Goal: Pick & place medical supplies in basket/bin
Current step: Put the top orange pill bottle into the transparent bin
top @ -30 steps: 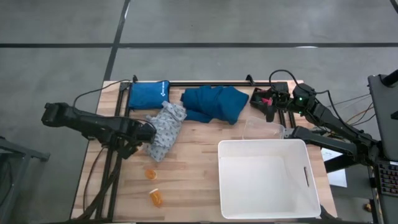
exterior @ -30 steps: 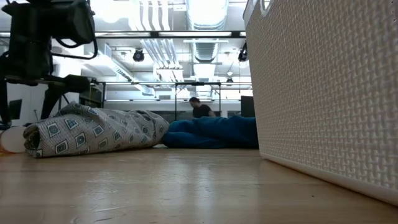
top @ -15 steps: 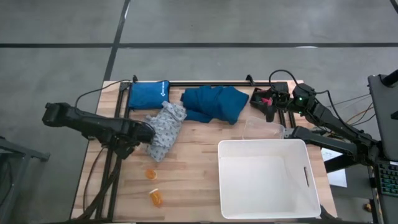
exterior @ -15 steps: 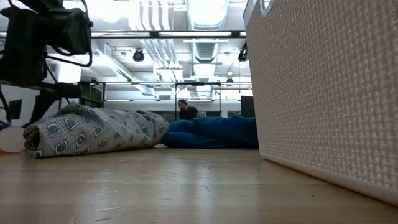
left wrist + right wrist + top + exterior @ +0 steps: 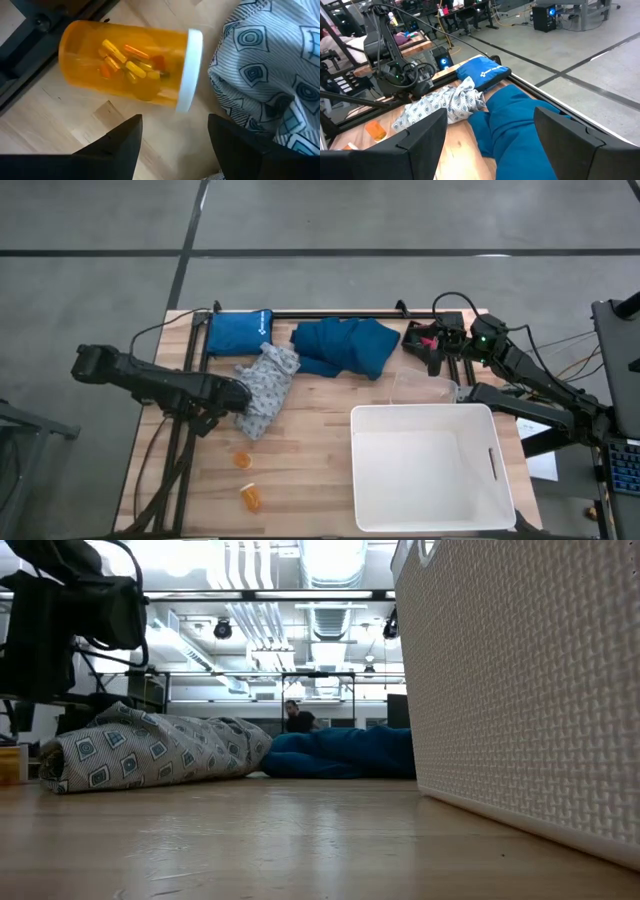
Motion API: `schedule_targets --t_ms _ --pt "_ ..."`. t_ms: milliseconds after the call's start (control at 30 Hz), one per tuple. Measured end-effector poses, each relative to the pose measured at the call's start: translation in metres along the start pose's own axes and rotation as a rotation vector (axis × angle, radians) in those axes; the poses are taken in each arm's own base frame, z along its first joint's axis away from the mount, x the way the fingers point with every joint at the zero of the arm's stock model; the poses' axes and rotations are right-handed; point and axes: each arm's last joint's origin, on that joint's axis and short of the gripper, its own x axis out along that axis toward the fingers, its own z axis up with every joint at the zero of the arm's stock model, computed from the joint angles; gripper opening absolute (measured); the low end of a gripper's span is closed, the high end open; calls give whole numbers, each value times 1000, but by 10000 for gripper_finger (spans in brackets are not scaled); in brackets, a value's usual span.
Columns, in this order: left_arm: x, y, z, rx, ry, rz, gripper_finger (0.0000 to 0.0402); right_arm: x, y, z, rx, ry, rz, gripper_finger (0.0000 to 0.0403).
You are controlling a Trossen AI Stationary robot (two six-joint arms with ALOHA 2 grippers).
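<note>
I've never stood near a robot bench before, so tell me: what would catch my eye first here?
Probably the big white tub, sitting empty at the table's near right corner. Then the cloth along the far edge: a dark teal garment in the middle and a patterned grey-blue one to its left. Beside that patterned cloth, the left end effector hangs open just over an orange pill bottle lying on its side.

Tub (image 5: 432,467) right; patterned garment (image 5: 264,391) left; two pill bottles (image 5: 243,459) before it.
</note>
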Motion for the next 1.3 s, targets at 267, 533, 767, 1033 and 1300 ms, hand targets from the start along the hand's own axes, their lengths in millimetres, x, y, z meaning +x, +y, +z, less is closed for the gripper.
schedule_targets --t_ms 267,533,767,1033,1300 --pt "-17 -3 -4 51 51 -40 232 0 0 0 0 1 0 296" --pt "-46 1 4 83 -54 1 230 0 0 0 0 1 0 296" --pt "-47 2 8 161 -141 9 222 0 0 0 0 1 0 290" --pt "-38 -4 0 90 -202 9 218 0 0 0 0 0 -1 299" --pt "-25 -11 -8 89 -302 22 218 0 0 0 0 1 0 294"
